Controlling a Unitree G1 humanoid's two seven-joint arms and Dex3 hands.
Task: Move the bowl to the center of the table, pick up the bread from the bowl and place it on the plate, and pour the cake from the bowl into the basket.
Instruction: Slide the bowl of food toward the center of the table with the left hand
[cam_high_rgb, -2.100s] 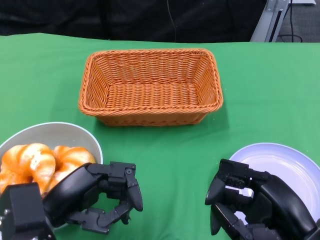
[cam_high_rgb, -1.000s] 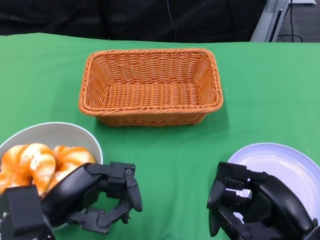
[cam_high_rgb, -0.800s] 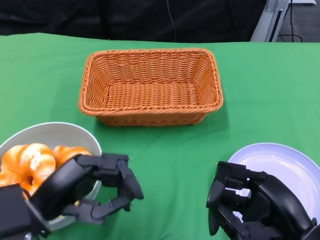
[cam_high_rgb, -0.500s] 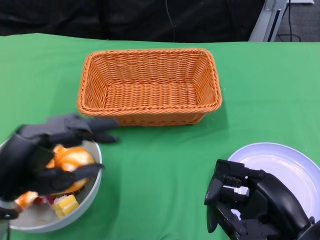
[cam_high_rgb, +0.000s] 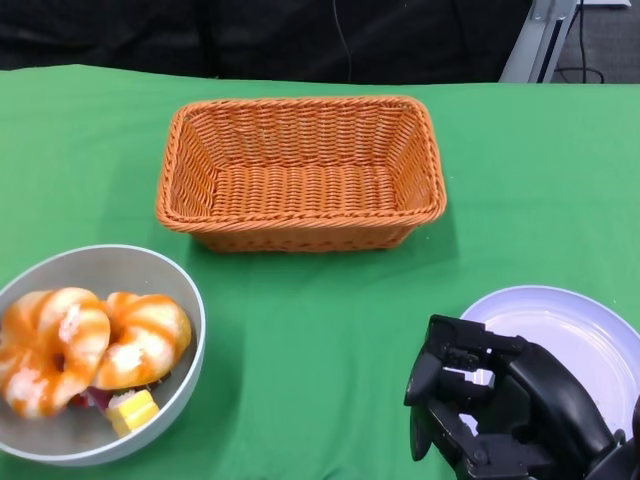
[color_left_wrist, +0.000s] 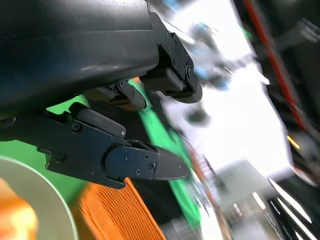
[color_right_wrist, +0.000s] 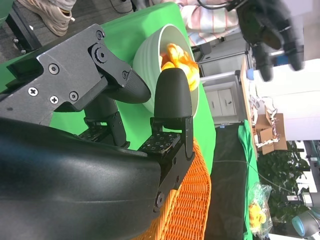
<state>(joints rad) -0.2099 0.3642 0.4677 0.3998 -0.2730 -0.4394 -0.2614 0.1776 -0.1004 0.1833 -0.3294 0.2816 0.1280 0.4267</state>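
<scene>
A grey bowl (cam_high_rgb: 185, 300) sits at the lower left of the head view on the green tablecloth (cam_high_rgb: 330, 320), its near rim close to the bottom edge of the frame. Inside it lie two glazed, orange-striped bread rolls (cam_high_rgb: 95, 340) side by side, with a small yellow piece of cake (cam_high_rgb: 133, 411) tucked under their near side (something dark red shows just beside it, too small to identify).

The orange wicker basket (cam_high_rgb: 300, 235) stands in the upper middle of the head view, just beyond the bowl. At the lower right lies a pale lavender plate (cam_high_rgb: 575, 330).

The right hand (cam_high_rgb: 470, 405) shows at the lower right of the head view, overlapping the plate's left edge, its black fingers curled inward and holding nothing.

The left hand (color_left_wrist: 145, 120) is out of the head view; its own wrist camera shows the fingers apart with nothing between them, above the bowl's rim (color_left_wrist: 47, 195) and the basket at the lower left of that blurred picture. In the right wrist view it (color_right_wrist: 270, 30) appears blurred at the upper right, raised well clear of the bowl (color_right_wrist: 150, 55).
</scene>
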